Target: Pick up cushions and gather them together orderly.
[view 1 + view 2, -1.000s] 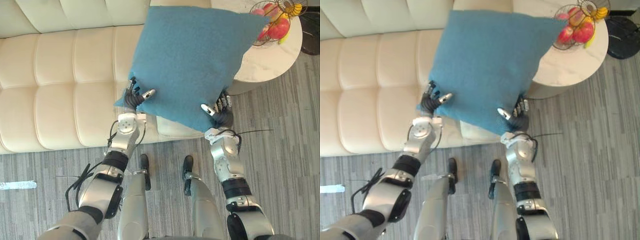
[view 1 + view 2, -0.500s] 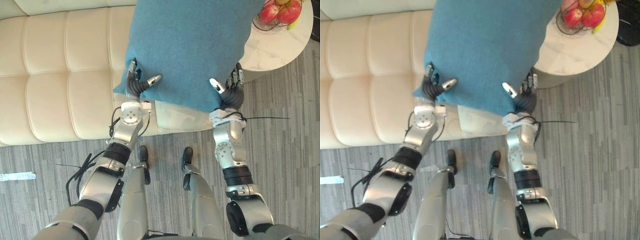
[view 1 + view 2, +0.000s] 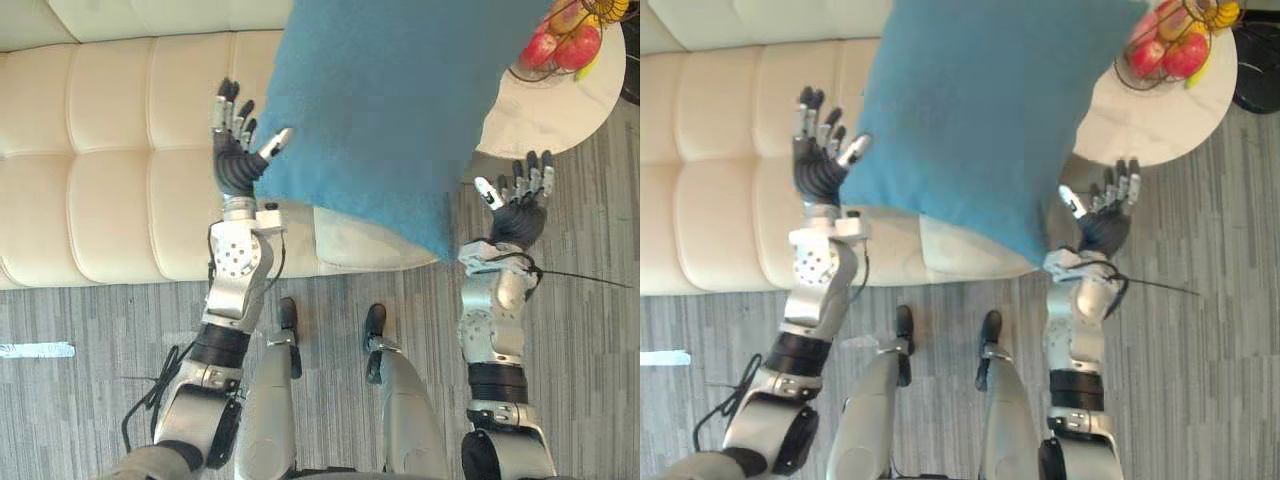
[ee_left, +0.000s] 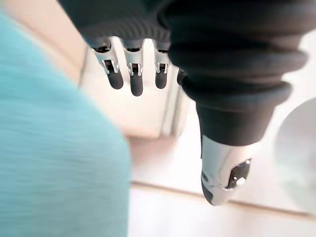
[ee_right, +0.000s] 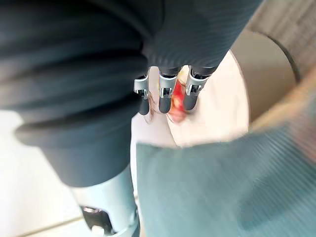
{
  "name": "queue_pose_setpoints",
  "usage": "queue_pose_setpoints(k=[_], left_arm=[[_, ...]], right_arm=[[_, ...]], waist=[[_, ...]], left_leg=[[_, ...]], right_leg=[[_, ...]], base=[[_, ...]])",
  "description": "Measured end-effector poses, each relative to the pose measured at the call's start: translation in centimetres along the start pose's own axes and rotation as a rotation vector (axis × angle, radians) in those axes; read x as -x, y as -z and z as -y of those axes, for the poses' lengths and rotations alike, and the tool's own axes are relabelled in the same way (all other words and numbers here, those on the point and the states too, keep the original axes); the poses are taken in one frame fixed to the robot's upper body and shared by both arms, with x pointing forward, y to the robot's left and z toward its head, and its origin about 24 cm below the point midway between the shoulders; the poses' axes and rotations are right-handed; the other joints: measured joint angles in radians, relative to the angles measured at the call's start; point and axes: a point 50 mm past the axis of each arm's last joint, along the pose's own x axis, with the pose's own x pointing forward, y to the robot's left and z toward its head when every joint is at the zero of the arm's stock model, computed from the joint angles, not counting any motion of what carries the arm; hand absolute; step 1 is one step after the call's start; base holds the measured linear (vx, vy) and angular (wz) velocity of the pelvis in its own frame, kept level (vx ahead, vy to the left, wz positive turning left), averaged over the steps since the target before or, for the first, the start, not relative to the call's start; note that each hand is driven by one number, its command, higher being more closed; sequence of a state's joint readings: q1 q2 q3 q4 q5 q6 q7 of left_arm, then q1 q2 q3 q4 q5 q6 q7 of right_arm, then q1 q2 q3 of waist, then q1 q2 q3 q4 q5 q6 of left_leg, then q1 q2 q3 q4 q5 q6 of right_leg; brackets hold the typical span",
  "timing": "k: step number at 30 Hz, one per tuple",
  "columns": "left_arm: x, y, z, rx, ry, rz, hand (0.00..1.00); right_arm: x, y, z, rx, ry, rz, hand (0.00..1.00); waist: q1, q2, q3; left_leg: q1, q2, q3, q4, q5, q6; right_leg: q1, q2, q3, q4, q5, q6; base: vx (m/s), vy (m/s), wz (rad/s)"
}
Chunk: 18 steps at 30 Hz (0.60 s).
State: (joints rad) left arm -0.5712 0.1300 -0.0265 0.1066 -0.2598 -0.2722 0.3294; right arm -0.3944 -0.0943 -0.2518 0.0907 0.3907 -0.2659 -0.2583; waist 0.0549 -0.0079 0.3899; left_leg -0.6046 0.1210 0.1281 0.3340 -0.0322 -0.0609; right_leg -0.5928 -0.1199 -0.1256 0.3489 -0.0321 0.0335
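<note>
While the blue cushion (image 3: 390,110) is seen above the sofa (image 3: 100,170) between both hands, the left hand (image 3: 238,158) and the right hand (image 3: 518,212) are spread wide, gripping nothing. It should be guided onto the seat, away from the fruit basket (image 3: 565,40).

a cream tufted sofa (image 3: 110,170) is sitting on a grey striped floor (image 3: 90,400), and beside it a round white table (image 3: 545,115) is carrying a wire fruit basket (image 3: 565,45).
</note>
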Motion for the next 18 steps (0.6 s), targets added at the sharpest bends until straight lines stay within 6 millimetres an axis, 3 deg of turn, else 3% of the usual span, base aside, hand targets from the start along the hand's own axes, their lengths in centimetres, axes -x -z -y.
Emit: queue_pose_setpoints(k=[5, 10, 18], left_arm=[[0.1, -0.1, -2.0, 0.001, -0.095, 0.003, 0.0], [-0.7, -0.7, -3.0, -0.02, -0.14, 0.029, 0.0], [-5.1, -1.3, -3.8, -0.133, -0.148, 0.014, 0.0]], right_arm=[[0.0, -0.3, 0.5, -0.005, 0.043, 0.016, 0.0], [-0.7, -1.8, -0.5, -0.009, 0.017, 0.086, 0.0], [-1.4, -2.3, -2.8, -0.059, -0.053, 0.109, 0.0]], waist=[[0.0, 0.0, 0.0], [0.001, 0.001, 0.0], [0.001, 0.0, 0.0]], left_leg=[[-0.005, 0.004, 0.001, 0.014, -0.017, -0.004], [-0.034, 0.009, 0.007, 0.041, -0.025, -0.003], [-0.088, 0.034, 0.026, 0.069, -0.029, 0.0]], right_leg=[[-0.004, 0.0, -0.002, 0.014, -0.012, -0.002], [-0.029, 0.001, 0.002, 0.021, -0.014, -0.001], [-0.076, 0.024, 0.022, 0.009, 0.001, -0.001]], base=[[0.01, -0.018, -0.01], [0.04, -0.019, -0.03], [0.02, -0.029, -0.08]])
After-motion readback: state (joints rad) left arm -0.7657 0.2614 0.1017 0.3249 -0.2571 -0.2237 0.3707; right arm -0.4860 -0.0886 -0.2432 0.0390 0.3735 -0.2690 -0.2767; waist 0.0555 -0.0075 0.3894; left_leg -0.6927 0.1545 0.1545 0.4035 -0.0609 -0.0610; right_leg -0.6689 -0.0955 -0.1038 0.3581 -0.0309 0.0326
